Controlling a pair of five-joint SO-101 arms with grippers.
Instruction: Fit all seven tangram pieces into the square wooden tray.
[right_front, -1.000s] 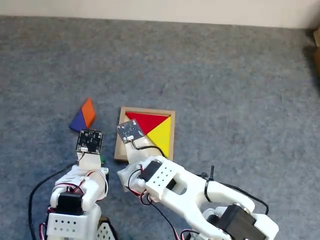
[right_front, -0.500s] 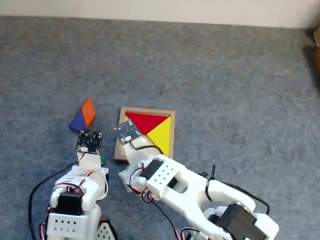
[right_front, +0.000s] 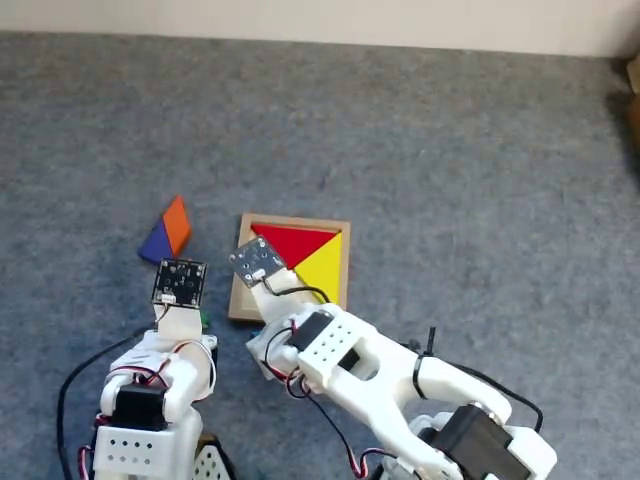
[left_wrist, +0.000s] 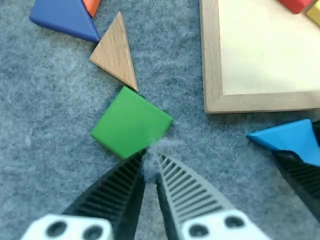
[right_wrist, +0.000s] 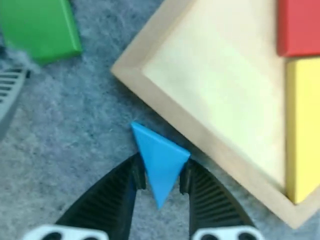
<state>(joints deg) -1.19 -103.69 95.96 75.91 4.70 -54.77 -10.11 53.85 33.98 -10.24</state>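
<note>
The right arm's fingers (right_wrist: 160, 176) were clamped on a small light-blue triangle (right_wrist: 159, 159), one on each slanted side, with the piece's point towards the wrist. The triangle sat just outside the wooden tray (right_wrist: 225, 154), touching or nearly touching the outer rim close to a corner; whether it was lifted off the grey-covered counter (right_front: 450, 150) could not be told. Inside the tray, a red triangle (right_wrist: 300, 25) and a yellow triangle (right_wrist: 305, 125) lay edge to edge, leaving the half nearest the arms bare.

The left arm's fingers (left_wrist: 150, 161) were closed on nothing, their tips at a corner of the green square (left_wrist: 131, 121). A plain wooden triangle (left_wrist: 115, 52) touched the square's far corner, and a dark blue triangle (left_wrist: 65, 17) and an orange piece (right_front: 176, 225) lay further out.

The grip looked like the weak point: squeezing two tapering sides could make the triangle slide out towards its wide end or twist. If it was carried too low, its edge would probably strike the rim and shove the loose tray, shifting the red and yellow pieces. Set down at the wrong angle, it could rest propped on the rim or take room the other pieces need. The two arms also stood close together, so a sideways swing might knock the green square
</note>
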